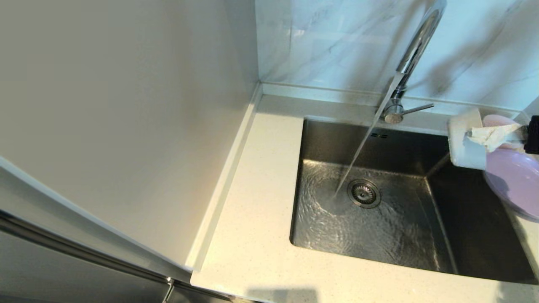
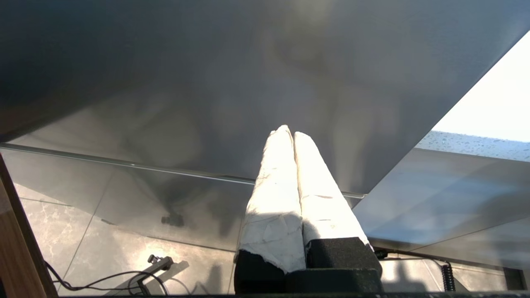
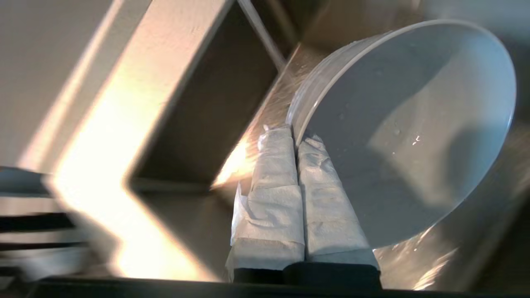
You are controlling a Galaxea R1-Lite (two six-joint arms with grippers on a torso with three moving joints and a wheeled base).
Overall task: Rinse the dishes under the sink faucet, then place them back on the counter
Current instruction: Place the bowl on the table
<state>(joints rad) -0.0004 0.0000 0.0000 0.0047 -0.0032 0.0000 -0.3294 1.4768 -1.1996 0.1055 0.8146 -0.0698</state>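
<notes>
Water runs from the chrome sink faucet (image 1: 414, 46) into the steel sink (image 1: 332, 139), landing beside the drain strainer (image 1: 364, 193). At the sink's right rear corner my right gripper (image 1: 484, 135) (image 3: 293, 135) is shut on the rim of the pale greyish-white dish (image 1: 465, 143) (image 3: 414, 124), one padded finger inside and one outside. The dish is tipped on edge, clear of the stream, with droplets inside. A lavender plate (image 1: 516, 176) and a pink bowl (image 1: 497, 120) lie behind it by the right edge. My left gripper (image 2: 290, 132) is shut on nothing, parked low beside a cabinet front.
The cream counter (image 1: 252, 219) runs along the sink's left and front sides. A tall pale panel (image 1: 126, 126) rises at the left. The faucet's thin lever (image 1: 419, 108) points right. The marble wall (image 1: 337, 42) stands behind the sink.
</notes>
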